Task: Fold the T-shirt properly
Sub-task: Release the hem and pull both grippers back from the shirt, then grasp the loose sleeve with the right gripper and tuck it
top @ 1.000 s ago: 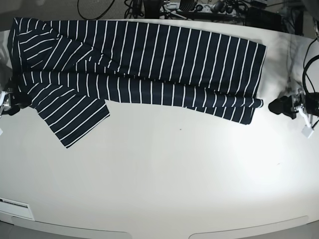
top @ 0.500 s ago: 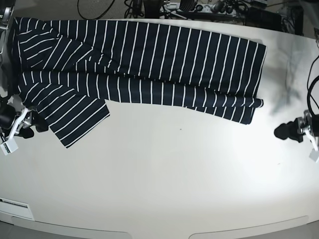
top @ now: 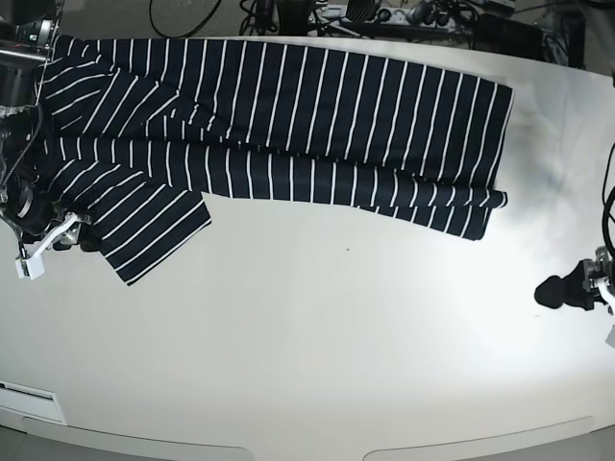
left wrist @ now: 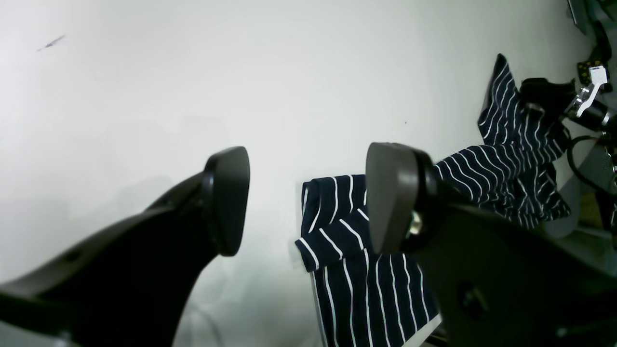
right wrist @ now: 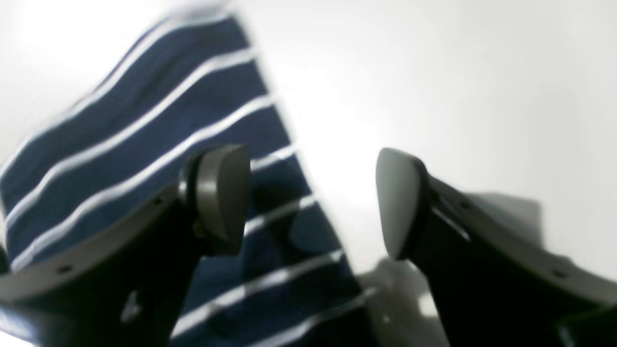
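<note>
Both grippers have shifted since the earlier base frames while the shirt's layout looks unchanged: the right gripper (top: 88,240) has moved inward and down from the left edge of the base view to the corner of the lower sleeve, and the left gripper (top: 553,293) has dropped nearer the front of the table (top: 327,327). The right arm (top: 21,144) reaches in from that edge, its fingers pointing toward the sleeve flap. Its jaws stand wide apart with nothing held; in the right wrist view one finger overlaps the striped cloth and the other is over the white surface, though whether either touches cannot be told. The left gripper is also wide open and empty, well apart from the shirt in the base view, its fingers pointing inward. The T-shirt (top: 288,106) lies across the far part of the table, with a long folded band along its near side, a sleeve (top: 149,230) sticking out toward the front on the right arm's side, and bunched layers behind it. The right arm covers part of the shirt's outer end. Dark cables (top: 259,19) lie beyond the table's far edge.
</note>
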Controlling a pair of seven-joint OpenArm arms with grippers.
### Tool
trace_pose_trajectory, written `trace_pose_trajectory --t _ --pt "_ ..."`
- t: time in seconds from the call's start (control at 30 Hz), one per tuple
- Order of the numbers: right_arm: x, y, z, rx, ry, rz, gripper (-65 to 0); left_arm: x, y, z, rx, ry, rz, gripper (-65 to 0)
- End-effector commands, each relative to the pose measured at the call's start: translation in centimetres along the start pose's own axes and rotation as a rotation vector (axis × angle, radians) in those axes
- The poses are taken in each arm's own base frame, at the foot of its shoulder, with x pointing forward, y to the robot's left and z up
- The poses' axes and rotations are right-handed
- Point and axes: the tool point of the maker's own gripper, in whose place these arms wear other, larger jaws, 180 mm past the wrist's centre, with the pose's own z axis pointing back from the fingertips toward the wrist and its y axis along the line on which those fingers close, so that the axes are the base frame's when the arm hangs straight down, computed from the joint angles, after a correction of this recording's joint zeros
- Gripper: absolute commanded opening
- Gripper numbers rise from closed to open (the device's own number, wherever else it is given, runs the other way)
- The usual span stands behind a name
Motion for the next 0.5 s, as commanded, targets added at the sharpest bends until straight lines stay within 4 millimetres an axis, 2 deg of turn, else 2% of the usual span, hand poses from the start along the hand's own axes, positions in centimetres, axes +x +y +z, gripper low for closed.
trace_pose_trajectory --t 0.0,0.07,0.23,0.47 --pt "0.8 -0.8 0.5 -0.016 -0.004 0.008 -21.3 1.8 -0.4 1.4 0.003 -0.051 -0.017 -24.6" --pt "0.4 -0.1 0.4 0.032 0.005 -0.004 -21.3 1.8 -0.4 1.3 0.001 -0.05 -0.014 -24.6" --pt "-0.8 3.1 0.8 0.209 0.075 -0.036 -21.3 1.7 -0.8 0.6 -0.016 -0.047 -0.007 -24.6" --pt "-0.7 3.9 1.0 0.252 0.073 -0.063 -21.3 1.2 -2.2 -1.8 -0.077 -0.026 -0.084 -24.7"
